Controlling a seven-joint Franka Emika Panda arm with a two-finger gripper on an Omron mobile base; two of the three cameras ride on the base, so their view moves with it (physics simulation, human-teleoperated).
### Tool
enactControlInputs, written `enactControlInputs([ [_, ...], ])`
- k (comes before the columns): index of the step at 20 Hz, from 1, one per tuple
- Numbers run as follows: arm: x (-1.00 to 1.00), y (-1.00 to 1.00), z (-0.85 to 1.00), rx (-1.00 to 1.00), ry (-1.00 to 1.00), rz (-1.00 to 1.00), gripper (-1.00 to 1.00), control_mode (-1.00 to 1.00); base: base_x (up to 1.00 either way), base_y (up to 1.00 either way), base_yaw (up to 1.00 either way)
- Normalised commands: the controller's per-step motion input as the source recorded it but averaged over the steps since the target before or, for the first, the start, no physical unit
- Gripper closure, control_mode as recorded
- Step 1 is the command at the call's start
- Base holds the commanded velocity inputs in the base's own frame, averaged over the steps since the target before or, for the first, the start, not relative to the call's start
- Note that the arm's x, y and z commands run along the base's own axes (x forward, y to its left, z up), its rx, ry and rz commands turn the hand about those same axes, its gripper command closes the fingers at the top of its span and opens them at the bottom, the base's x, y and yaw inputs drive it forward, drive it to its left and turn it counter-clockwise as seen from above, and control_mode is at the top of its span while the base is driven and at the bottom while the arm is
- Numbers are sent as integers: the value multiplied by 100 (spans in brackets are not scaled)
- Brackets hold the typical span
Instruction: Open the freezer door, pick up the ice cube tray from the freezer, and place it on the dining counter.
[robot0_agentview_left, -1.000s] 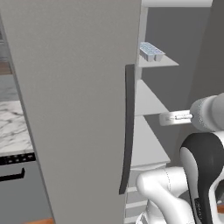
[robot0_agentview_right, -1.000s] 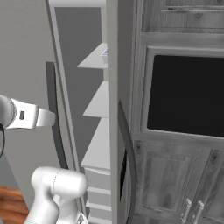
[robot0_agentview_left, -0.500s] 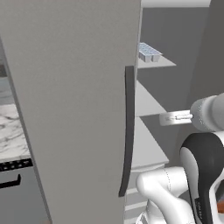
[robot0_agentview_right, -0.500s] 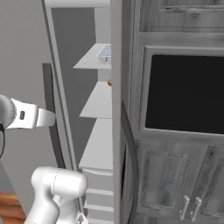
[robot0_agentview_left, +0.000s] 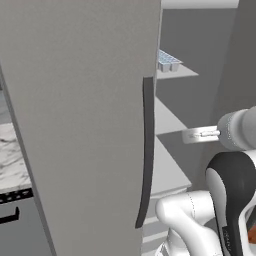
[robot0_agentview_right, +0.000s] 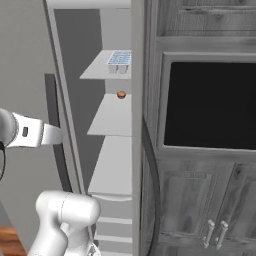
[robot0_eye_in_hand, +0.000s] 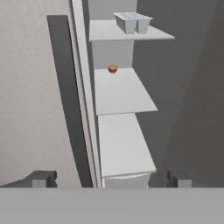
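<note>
The freezer door (robot0_agentview_left: 80, 125) is seen swung open, its plain grey panel taking up the left of the left base view, with the long dark bar handle (robot0_agentview_left: 146, 155) running down its free edge. Behind it the freezer compartment (robot0_agentview_right: 112, 150) is exposed, with pale shelves stacked one above another. To the right of the compartment, dark wood cabinetry with a black oven window (robot0_agentview_right: 210, 107) is shown in the right base view. A strip of marble worktop (robot0_agentview_left: 11, 152) is visible low at the left, beyond the door. The ice cube tray (robot0_eye_in_hand: 132, 22) is set on the top shelf (robot0_eye_in_hand: 127, 33), near its front edge. A small orange-brown round item (robot0_eye_in_hand: 112, 68) lies at the back of the shelf below. The hand (robot0_eye_in_hand: 111, 178) is held before the lower shelves, its fingers spread wide apart and gripping nothing, well short of the tray.
</note>
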Motion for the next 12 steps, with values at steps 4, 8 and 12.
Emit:
enactControlInputs([
  [4,0,0,0,0,0,0,-100,100,42,-47,-27],
  [8,0,0,0,0,0,0,-100,100,51,-49,-23],
  [12,0,0,0,0,0,0,-100,100,60,-44,-19],
])
